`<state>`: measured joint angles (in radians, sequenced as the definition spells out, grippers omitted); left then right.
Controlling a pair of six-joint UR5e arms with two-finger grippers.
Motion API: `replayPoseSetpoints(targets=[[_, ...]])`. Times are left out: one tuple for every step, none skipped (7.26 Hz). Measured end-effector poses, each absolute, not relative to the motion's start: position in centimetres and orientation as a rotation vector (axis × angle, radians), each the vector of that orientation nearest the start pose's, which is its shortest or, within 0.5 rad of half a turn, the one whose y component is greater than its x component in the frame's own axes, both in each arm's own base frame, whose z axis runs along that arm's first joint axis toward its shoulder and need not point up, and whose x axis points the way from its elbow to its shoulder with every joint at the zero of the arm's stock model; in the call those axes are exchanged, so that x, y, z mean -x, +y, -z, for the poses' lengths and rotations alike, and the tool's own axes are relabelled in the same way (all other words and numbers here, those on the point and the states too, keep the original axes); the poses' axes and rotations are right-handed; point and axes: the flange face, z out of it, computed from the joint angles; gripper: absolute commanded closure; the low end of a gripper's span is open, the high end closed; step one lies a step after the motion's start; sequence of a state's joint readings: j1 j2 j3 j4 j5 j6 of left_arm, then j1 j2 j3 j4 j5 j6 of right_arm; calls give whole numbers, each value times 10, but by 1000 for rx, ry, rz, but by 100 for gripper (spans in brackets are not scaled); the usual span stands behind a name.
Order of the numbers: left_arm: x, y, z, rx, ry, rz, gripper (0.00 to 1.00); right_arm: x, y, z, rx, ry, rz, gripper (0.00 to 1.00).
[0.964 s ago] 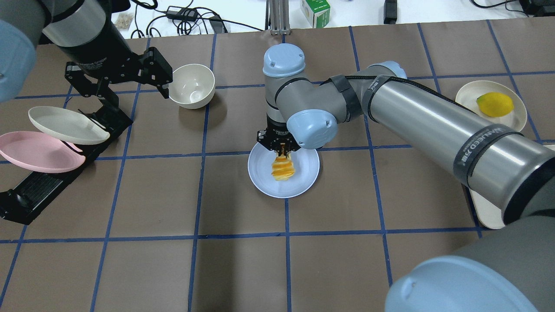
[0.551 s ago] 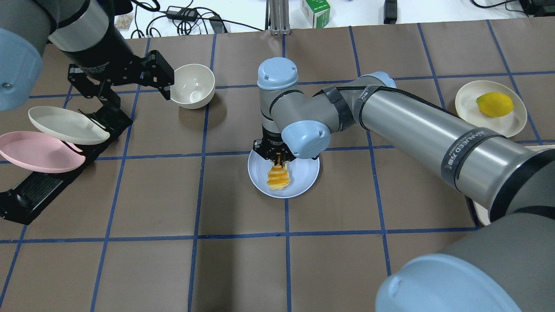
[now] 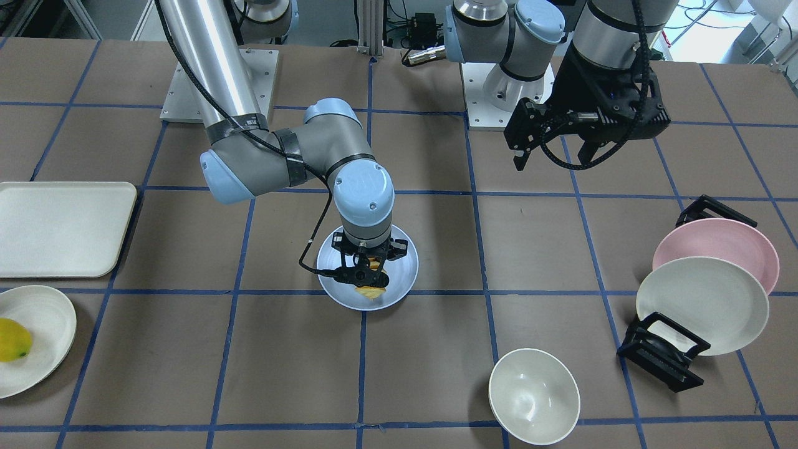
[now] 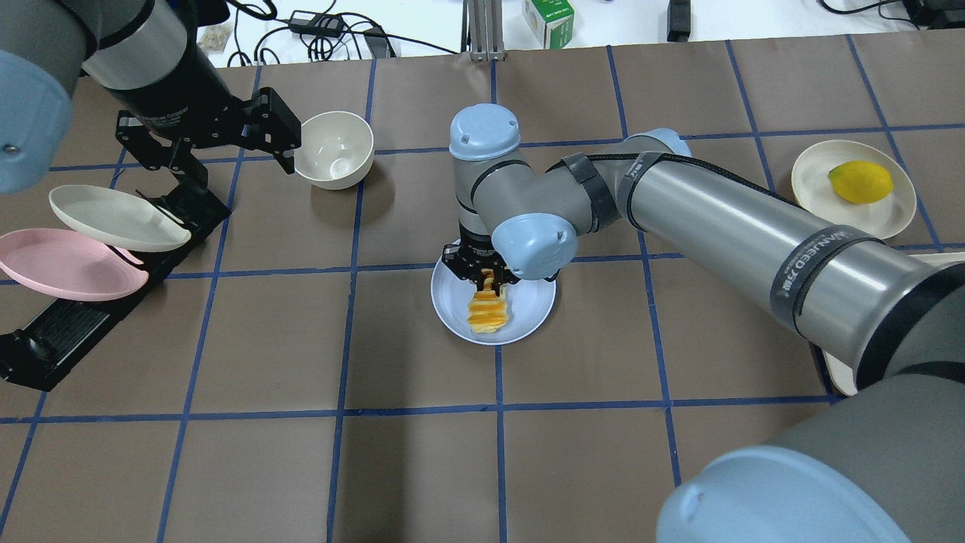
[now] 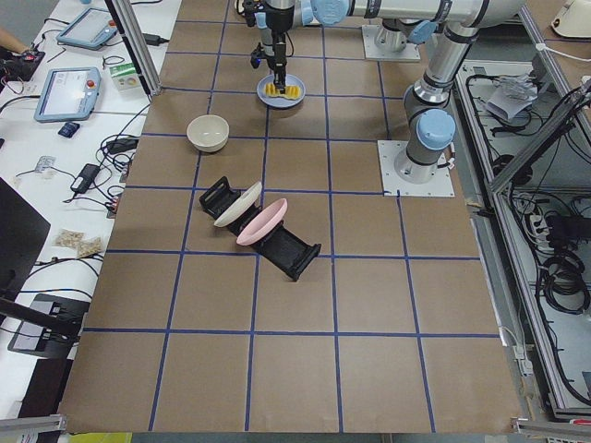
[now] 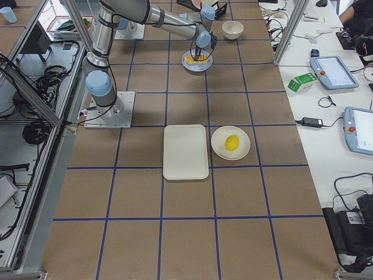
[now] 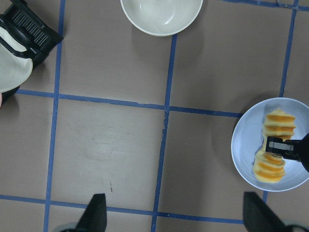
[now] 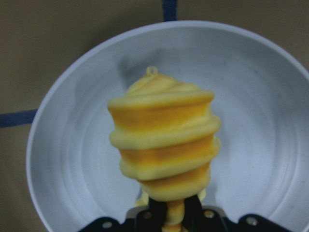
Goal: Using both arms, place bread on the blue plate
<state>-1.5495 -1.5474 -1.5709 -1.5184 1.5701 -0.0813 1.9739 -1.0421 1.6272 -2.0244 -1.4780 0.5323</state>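
Moved by a hair since a moment ago: the right arm's black two-finger gripper (image 4: 488, 280) and the ridged orange-golden loaf of bread (image 4: 488, 311) it carries have drifted slightly toward the overhead view's bottom, over the pale blue round plate (image 4: 530, 300).
Its fingers pinch the loaf about its middle, squeezing it narrow there. The loaf stretches across the plate's inside, within the rim; whether it touches the plate's floor cannot be told. The left arm's black gripper (image 3: 552, 159) hangs high and well apart from the plate, fingers spread wide with nothing between them. It is well away from the cream-white round bowl (image 4: 334, 148) and the black rack (image 4: 53, 339) that props a cream plate (image 4: 113, 219) and a pink plate (image 4: 64, 264).
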Motion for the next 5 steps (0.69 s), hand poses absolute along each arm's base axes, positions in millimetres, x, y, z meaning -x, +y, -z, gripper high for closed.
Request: replayPoseSetpoints(targets=[[118,-494,-505,130,3142,119,0,-375,-522,-212,-216,3095,-228,0],[113,-499,-504,125,3147,119,0,-371,-524,-229,-226,3083,-195,0],[111,-502,-507,129,3148,125,0,-362,-526,-249,-244,3073,-164,0],[110,-504,-508,129,3144,126,0,-347,-529,-272,-271,3064,-139,0],[110,-504,-506,127,3141,122,0,-324,-532,-299,-300,3054,-113,0]])
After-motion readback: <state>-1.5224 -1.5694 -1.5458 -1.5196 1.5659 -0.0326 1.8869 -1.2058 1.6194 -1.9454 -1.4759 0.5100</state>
